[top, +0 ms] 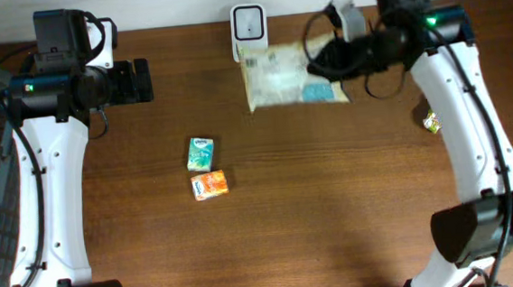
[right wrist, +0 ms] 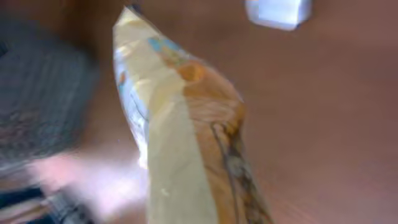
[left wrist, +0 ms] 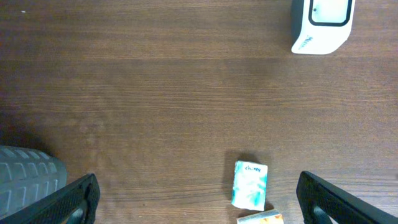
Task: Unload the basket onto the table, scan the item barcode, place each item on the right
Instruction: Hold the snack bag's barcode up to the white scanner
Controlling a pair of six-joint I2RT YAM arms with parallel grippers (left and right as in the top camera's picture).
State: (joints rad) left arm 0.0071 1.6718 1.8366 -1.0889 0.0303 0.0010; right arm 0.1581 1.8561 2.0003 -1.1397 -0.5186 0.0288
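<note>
Presentation step: the right jaws, closed on one edge of the packet (top: pixel 288 80), held it just beside the scanner (top: pixel 248 25) at the table's (top: pixel 334 210) far edge. Next, its barcode probably needed turning toward the scanner window. The left jaws stood wide open and empty. The green box (top: pixel 200 154) and orange box (top: pixel 210 185) lay well clear.

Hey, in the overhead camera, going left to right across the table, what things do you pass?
left gripper → teal pack → scanner → snack bag → small yellow item. The orange pack is left out because it overlaps the teal one.
</note>
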